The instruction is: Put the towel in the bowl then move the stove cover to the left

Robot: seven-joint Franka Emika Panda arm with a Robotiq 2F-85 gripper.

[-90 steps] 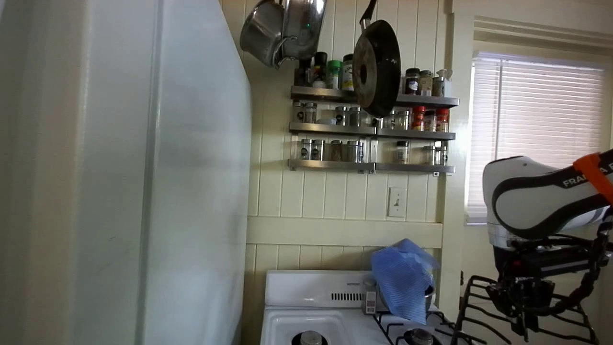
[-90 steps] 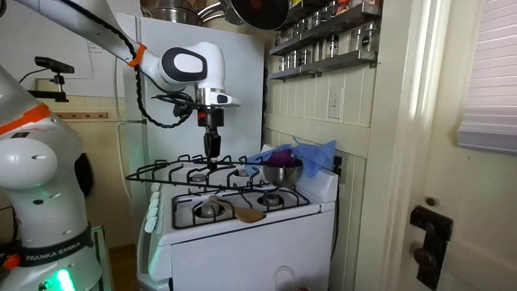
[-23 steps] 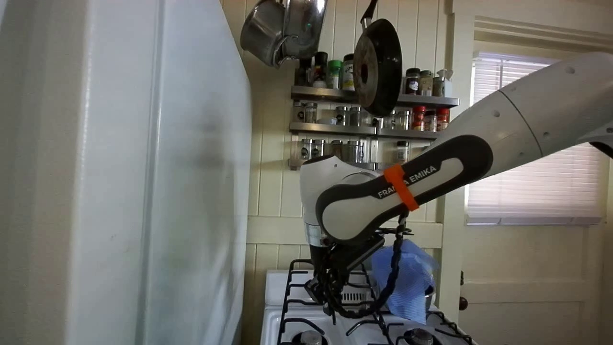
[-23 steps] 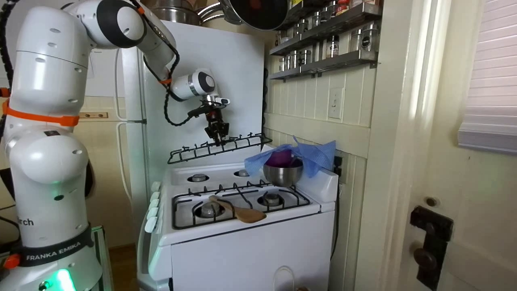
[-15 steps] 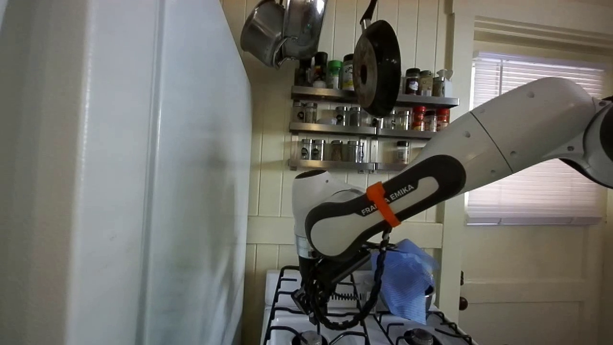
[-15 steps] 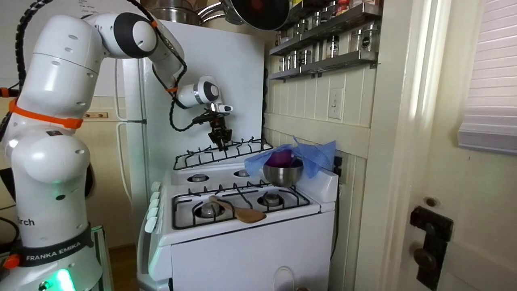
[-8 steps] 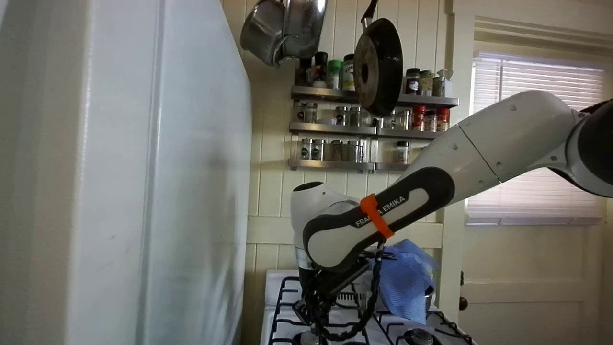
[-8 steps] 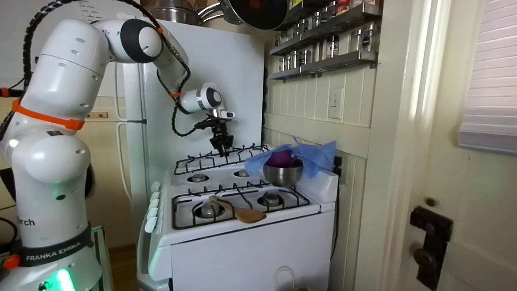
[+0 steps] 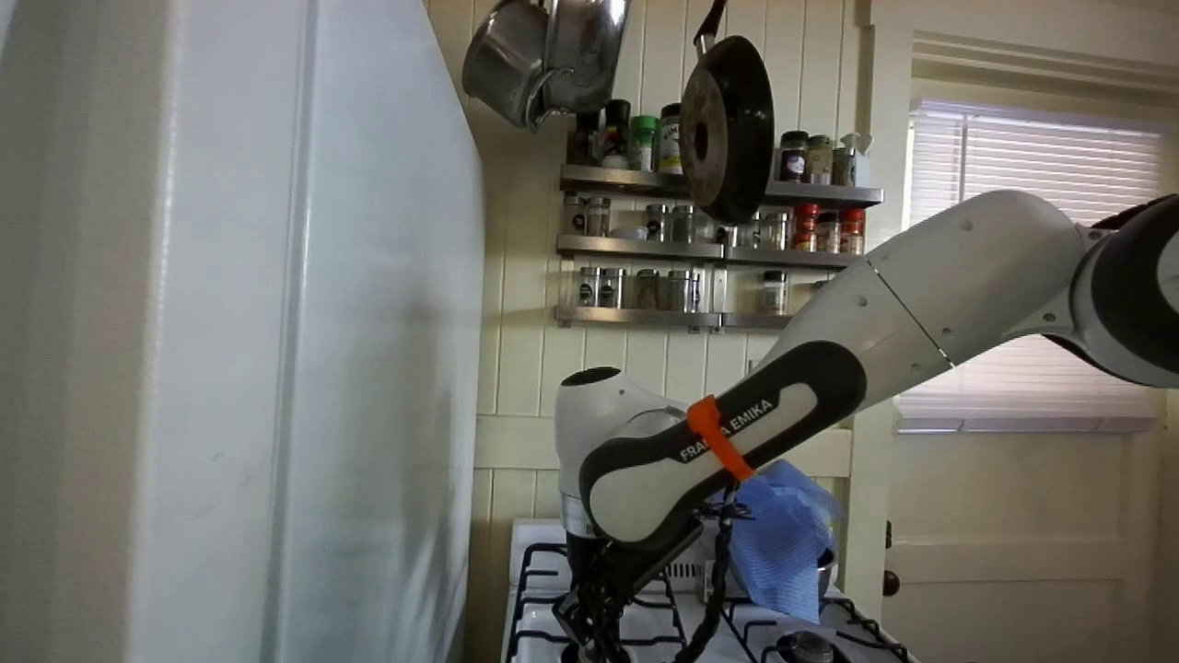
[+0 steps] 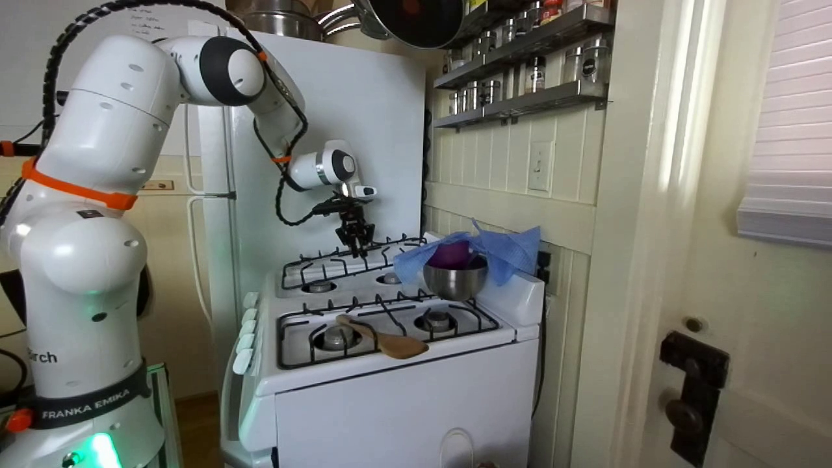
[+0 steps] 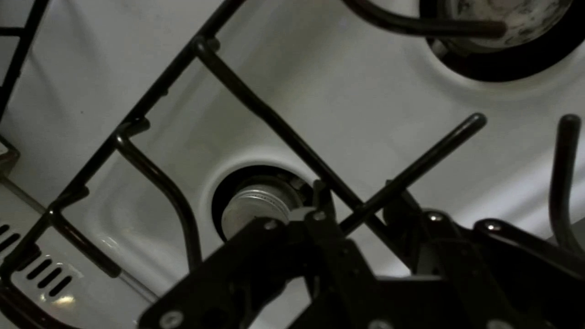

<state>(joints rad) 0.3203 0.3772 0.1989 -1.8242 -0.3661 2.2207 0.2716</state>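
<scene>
The blue towel (image 10: pixel 510 250) drapes over and behind the steel bowl (image 10: pixel 455 281) at the back of the stove; it also shows in an exterior view (image 9: pixel 787 543). The black stove grate, the stove cover (image 11: pixel 274 119), lies low over the burners beside the fridge; it also shows in an exterior view (image 9: pixel 518 599). My gripper (image 10: pixel 356 253) is low over this grate, pointing down. In the wrist view my gripper (image 11: pixel 355 189) has its fingers apart, with crossing grate bars between them and white stovetop showing in the gaps. Whether a finger touches a bar I cannot tell.
The fridge (image 9: pixel 387 322) stands close beside the arm. A second grate with a wooden spoon (image 10: pixel 396 344) on it covers the near burners. A purple item (image 10: pixel 450 255) sits in the bowl. Pans (image 9: pixel 728 129) and spice shelves (image 9: pixel 645 318) hang above.
The grate, earlier held raised and over the near burners, has moved toward the fridge and come down to the stovetop. My arm has lowered with it. Towel and bowl have not moved.
</scene>
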